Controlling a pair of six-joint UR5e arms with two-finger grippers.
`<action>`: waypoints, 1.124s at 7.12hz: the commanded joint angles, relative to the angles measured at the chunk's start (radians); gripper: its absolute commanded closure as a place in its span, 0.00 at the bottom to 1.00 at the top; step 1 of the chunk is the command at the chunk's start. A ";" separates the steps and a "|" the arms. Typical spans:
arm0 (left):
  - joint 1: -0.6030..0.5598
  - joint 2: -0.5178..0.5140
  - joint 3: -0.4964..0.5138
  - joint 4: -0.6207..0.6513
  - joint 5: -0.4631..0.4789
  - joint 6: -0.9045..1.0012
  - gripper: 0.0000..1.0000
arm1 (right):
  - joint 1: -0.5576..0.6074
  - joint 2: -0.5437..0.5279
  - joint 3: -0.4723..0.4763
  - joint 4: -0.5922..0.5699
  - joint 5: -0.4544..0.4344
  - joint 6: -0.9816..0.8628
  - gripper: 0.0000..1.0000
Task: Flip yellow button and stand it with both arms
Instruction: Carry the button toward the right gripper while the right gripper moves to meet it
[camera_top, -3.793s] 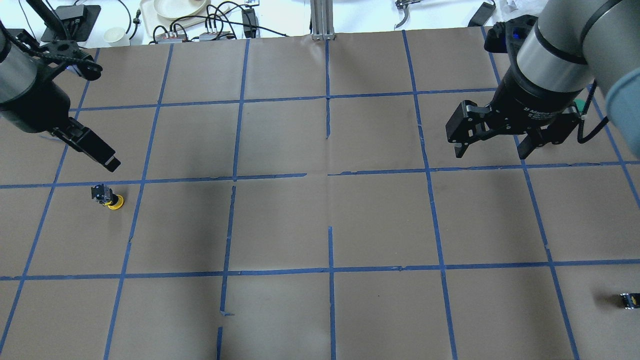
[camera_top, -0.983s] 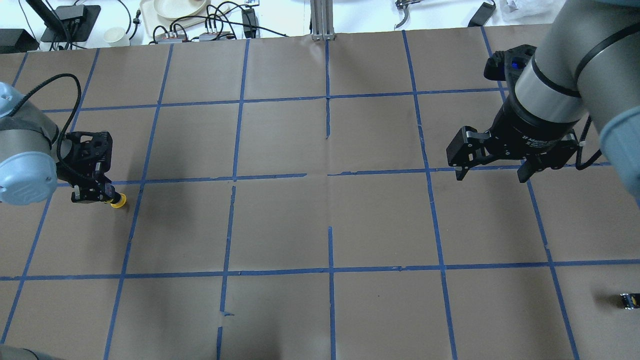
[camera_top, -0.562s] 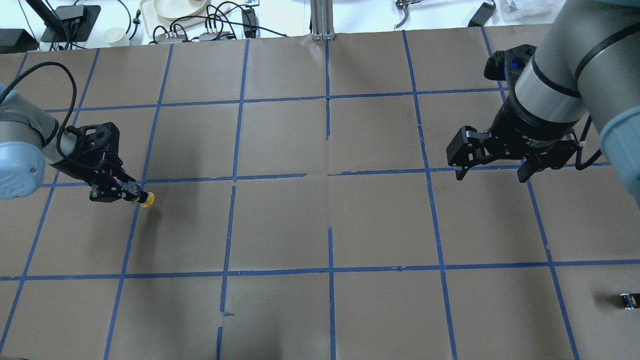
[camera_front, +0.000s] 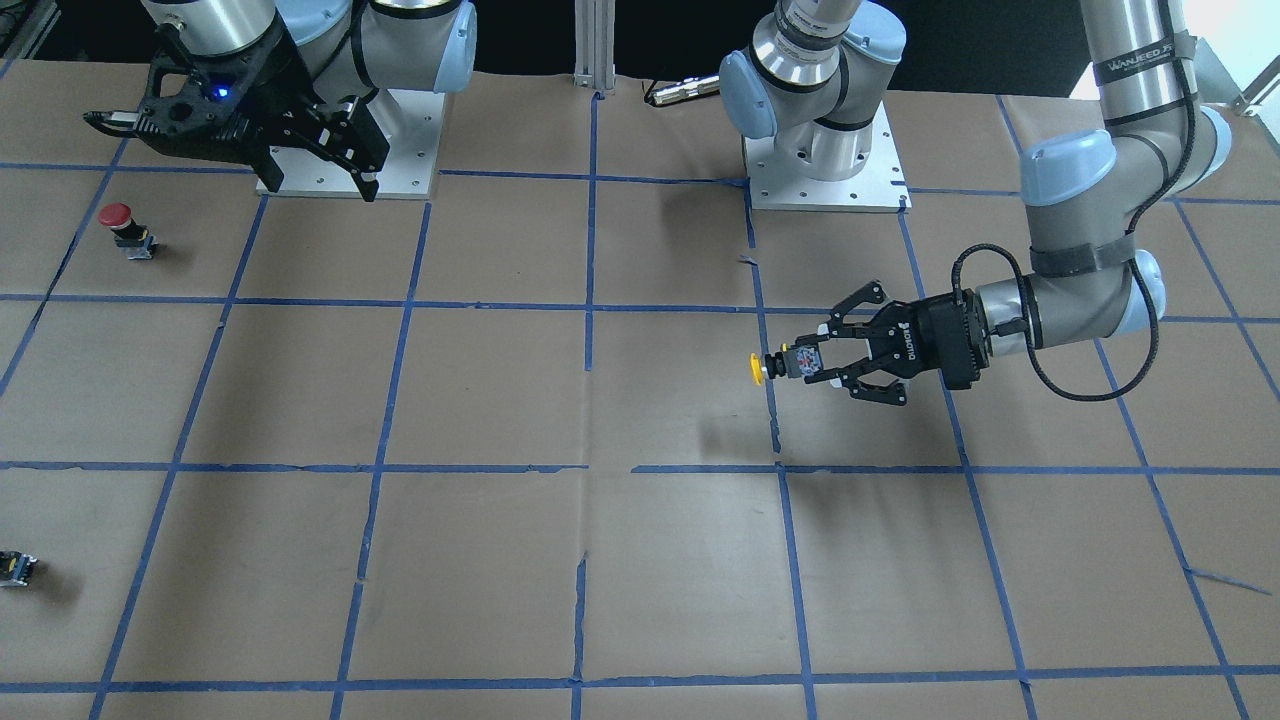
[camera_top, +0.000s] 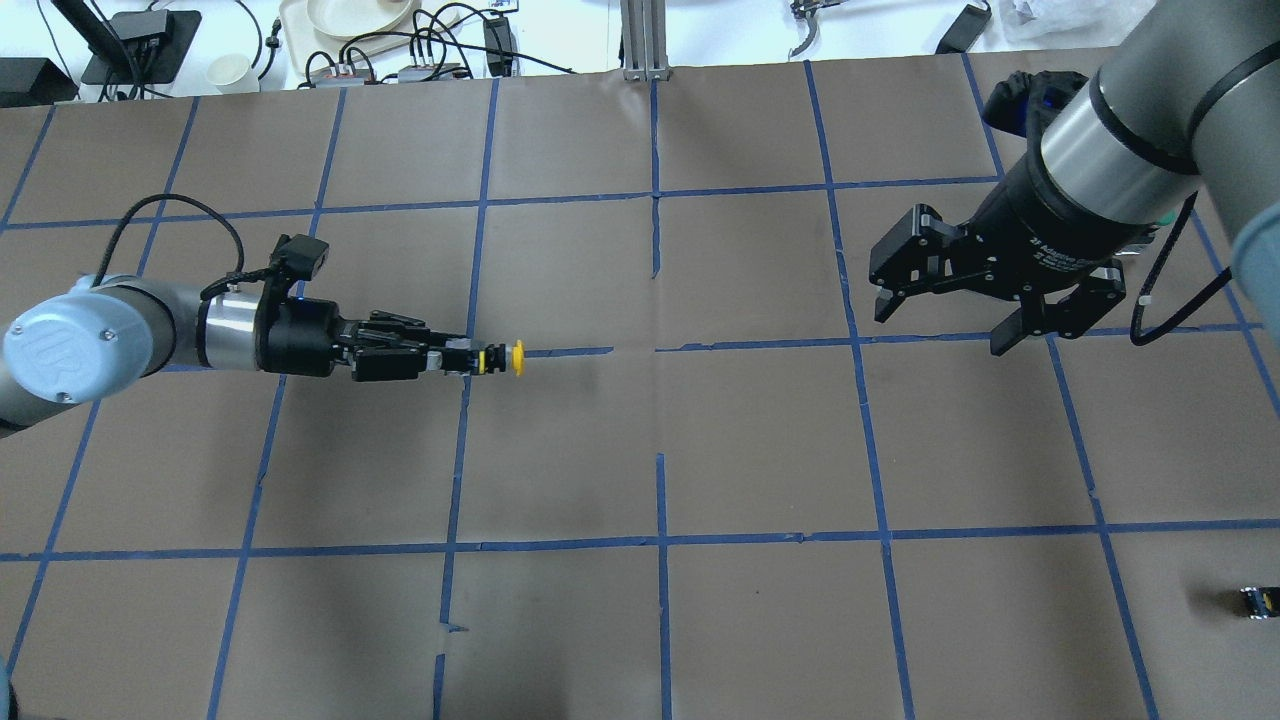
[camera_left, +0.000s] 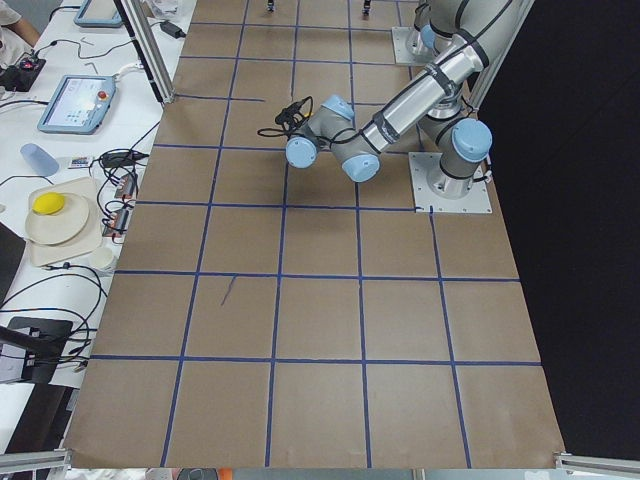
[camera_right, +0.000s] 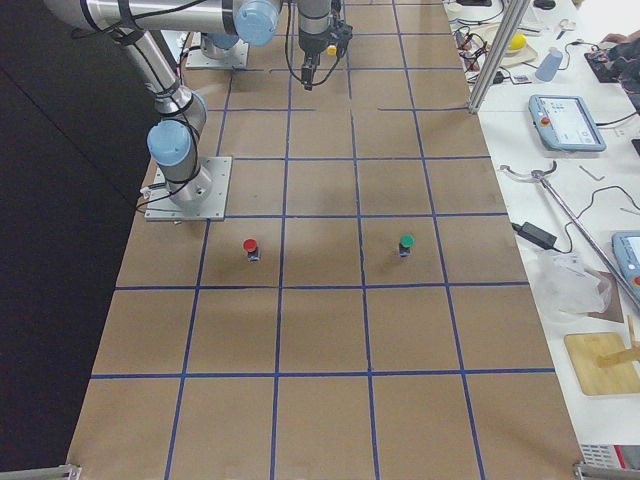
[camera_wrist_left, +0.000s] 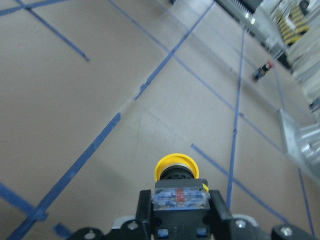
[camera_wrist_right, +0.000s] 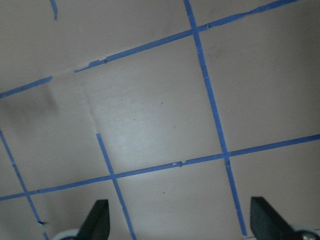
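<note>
Overhead exterior view: the left hand (camera_top: 455, 358) reaches out flat and sideways above the counter (camera_top: 760, 450). It is clenched on the yellow button (camera_top: 497, 358) by its base, cap pointing to the middle. Its side reads ROBOTIQ. The right hand (camera_top: 942, 328) hangs released, fingers down, well apart.
</note>
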 joint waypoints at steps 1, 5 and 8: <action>-0.163 0.001 -0.045 -0.115 -0.364 -0.004 0.95 | -0.062 -0.001 0.000 0.009 0.140 0.023 0.00; -0.546 0.024 -0.042 -0.110 -0.920 -0.016 0.95 | -0.080 0.025 0.008 0.007 0.413 0.084 0.00; -0.657 0.036 -0.039 -0.088 -1.097 -0.015 0.94 | -0.167 0.022 0.003 0.020 0.446 0.082 0.00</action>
